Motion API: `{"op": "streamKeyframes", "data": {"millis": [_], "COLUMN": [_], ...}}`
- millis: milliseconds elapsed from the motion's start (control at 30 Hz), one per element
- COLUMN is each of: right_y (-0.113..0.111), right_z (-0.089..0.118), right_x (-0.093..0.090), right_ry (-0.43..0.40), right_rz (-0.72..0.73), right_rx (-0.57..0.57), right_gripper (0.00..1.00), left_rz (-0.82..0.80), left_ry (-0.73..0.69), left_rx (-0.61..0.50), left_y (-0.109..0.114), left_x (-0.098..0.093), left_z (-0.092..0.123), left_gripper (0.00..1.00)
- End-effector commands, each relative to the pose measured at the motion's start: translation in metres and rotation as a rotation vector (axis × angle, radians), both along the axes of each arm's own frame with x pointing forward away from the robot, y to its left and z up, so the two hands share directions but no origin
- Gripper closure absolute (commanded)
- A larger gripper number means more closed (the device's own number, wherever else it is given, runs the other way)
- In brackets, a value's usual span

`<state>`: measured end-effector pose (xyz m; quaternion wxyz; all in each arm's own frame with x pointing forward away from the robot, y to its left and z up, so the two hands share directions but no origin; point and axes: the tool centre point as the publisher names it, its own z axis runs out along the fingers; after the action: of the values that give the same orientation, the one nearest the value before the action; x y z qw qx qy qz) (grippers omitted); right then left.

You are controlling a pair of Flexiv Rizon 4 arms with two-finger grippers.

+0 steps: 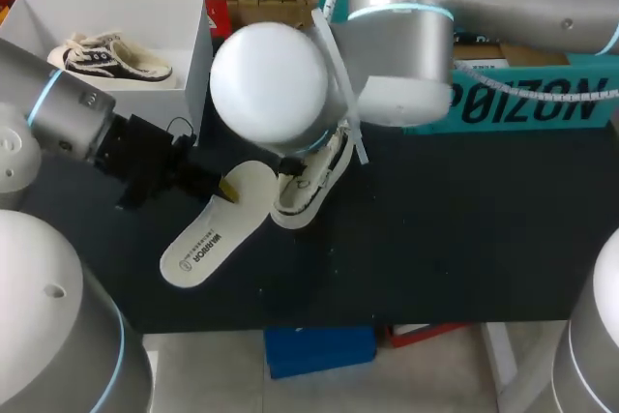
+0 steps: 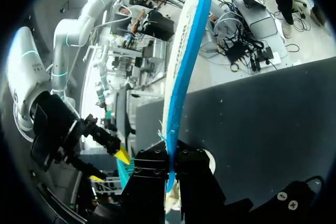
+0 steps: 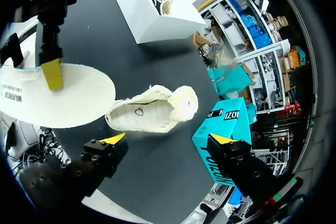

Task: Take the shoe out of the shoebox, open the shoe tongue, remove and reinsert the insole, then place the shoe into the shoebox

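A white insole (image 1: 205, 239) hangs over the dark table (image 1: 464, 229), and my left gripper (image 1: 226, 186) is shut on its toe end. In the left wrist view the insole (image 2: 181, 61) stands edge-on with a blue underside, pinched between the black fingers (image 2: 157, 174). A cream shoe (image 1: 311, 184) stands upright beside the insole, partly hidden under my right arm. My right gripper (image 3: 167, 139) hovers open just above the shoe (image 3: 152, 111), touching nothing. A white shoebox (image 1: 198, 55) at the back left holds a second shoe (image 1: 111, 57).
A teal box (image 1: 522, 99) lies at the back right of the table, close to my right gripper's outer finger (image 3: 231, 156). My two grippers are close together over the middle left. Bare table stretches to the right and front.
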<state>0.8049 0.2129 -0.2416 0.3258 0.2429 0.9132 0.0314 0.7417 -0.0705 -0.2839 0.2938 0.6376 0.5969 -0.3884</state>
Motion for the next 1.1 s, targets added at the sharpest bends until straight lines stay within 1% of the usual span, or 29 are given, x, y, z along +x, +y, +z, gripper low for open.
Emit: {"op": "streamKeyframes", "data": {"millis": [33, 133, 333, 467, 600, 700, 833, 1000, 1100], "right_y": [-0.019, -0.024, -0.045, -0.058, -0.067, -0.068, -0.067, -0.067, -0.067], "right_z": [-0.005, -0.009, -0.016, -0.018, -0.017, -0.017, -0.017, -0.017, -0.017], "right_x": [-0.013, -0.016, -0.024, -0.032, -0.039, -0.043, -0.044, -0.044, -0.044], "right_ry": [-0.07, -0.069, -0.055, -0.064, -0.086, -0.107, -0.109, -0.109, -0.109], "right_rz": [0.094, 0.116, 0.111, 0.116, 0.129, 0.172, 0.176, 0.176, 0.176], "right_rx": [0.112, 0.127, 0.146, 0.169, 0.199, 0.203, 0.191, 0.191, 0.191], "right_gripper": [0.0, 0.0, 0.0, 0.0, 0.0, 0.0, 0.0, 0.0, 0.0], "left_rz": [0.0, 0.003, 0.009, 0.01, 0.007, 0.004, -0.007, 0.007, -0.001], "left_ry": [0.0, 0.001, 0.006, 0.007, 0.001, 0.0, 0.009, 0.116, 0.132], "left_rx": [0.003, 0.002, 0.002, 0.005, 0.011, 0.015, 0.031, -0.016, 0.033], "left_y": [-0.002, -0.003, -0.006, -0.008, -0.011, -0.012, -0.013, -0.014, -0.014], "left_x": [0.001, 0.0, 0.0, 0.0, 0.002, 0.005, 0.01, 0.013, 0.016], "left_z": [0.0, -0.001, -0.002, -0.002, -0.001, 0.0, -0.002, 0.002, -0.002], "left_gripper": [1.0, 1.0, 1.0, 1.0, 1.0, 1.0, 1.0, 1.0, 1.0]}}
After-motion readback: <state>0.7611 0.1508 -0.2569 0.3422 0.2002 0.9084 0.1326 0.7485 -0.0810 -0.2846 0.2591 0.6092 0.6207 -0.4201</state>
